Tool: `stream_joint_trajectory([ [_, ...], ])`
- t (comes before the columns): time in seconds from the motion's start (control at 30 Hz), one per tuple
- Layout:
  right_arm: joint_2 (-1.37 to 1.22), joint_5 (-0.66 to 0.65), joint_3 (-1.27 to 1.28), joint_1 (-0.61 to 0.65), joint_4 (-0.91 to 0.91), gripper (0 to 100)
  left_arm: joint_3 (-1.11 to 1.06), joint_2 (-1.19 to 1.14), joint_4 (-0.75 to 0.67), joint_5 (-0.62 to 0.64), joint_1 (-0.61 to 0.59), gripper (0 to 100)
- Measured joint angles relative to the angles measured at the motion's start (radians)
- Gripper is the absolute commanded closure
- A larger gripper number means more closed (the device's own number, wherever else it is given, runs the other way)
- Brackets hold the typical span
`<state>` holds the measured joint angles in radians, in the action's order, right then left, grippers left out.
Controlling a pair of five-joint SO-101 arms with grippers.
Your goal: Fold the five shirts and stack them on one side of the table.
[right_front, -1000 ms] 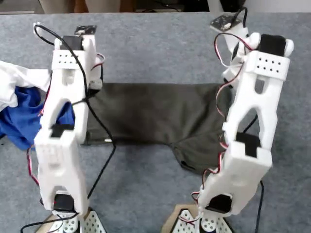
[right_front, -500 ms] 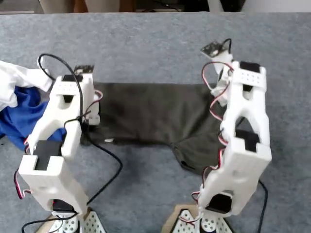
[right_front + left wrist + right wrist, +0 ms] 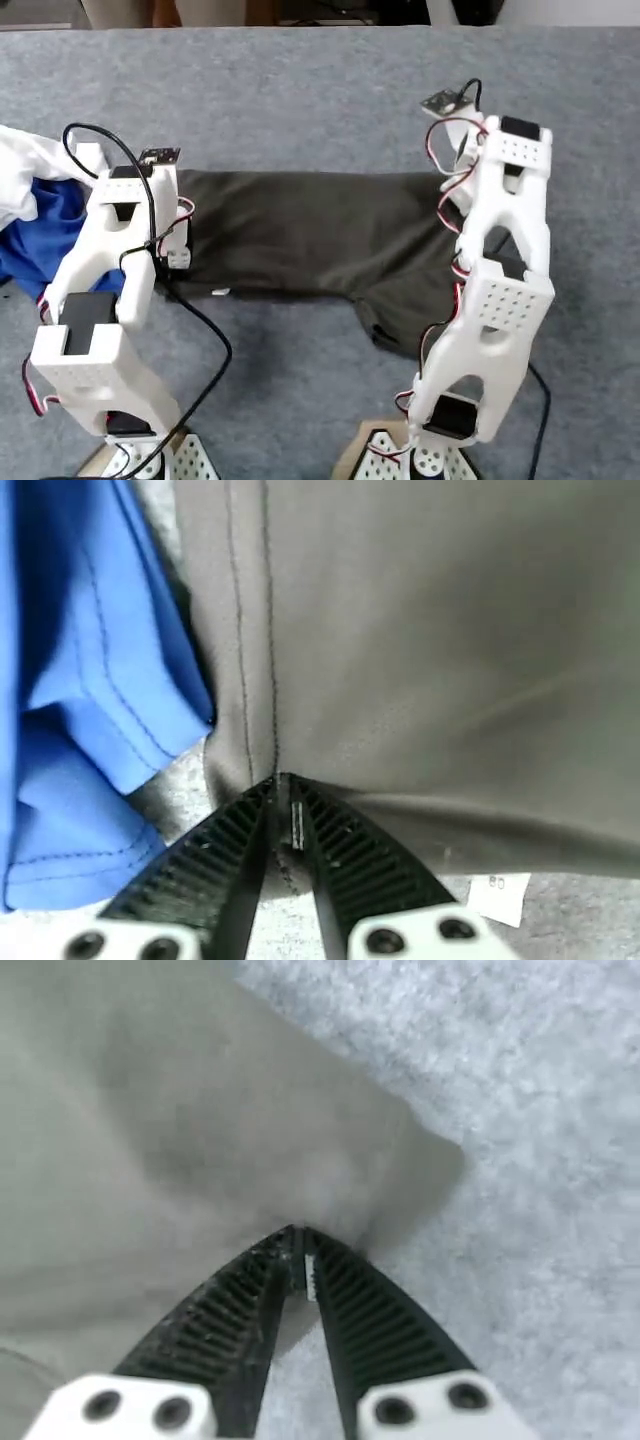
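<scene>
Slippage was the main risk: left gripper (image 3: pixel 283 792) and right gripper (image 3: pixel 300 1245) each clamped only a thin edge of the dark shirt (image 3: pixel 310 235), spread on the table (image 3: pixel 320 90); pulling could leave either edge behind.

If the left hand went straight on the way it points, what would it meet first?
The dark shirt; the left hand is shut right at its stitched hem, not holding it.

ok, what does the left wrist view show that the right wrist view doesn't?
Left wrist adds: the blue shirt beside the stitched hem of the dark shirt, a white tag, and the left gripper shut empty at that hem. Right wrist adds: the right gripper shut empty at a plain corner. Both: the dark shirt and grey table.
</scene>
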<state>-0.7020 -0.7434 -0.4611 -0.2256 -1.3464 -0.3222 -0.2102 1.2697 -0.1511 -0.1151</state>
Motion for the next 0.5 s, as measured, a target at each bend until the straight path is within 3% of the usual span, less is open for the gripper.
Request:
stream_joint_trajectory([
  [0.23,0.041,-0.043,-0.115,0.0,-0.193,99.4,0.178,0.086,0.132,0.0,0.069,98],
  [0.5,0.327,-0.153,-0.031,0.0,-0.325,99.4,0.272,0.281,0.249,0.0,0.212,98],
])
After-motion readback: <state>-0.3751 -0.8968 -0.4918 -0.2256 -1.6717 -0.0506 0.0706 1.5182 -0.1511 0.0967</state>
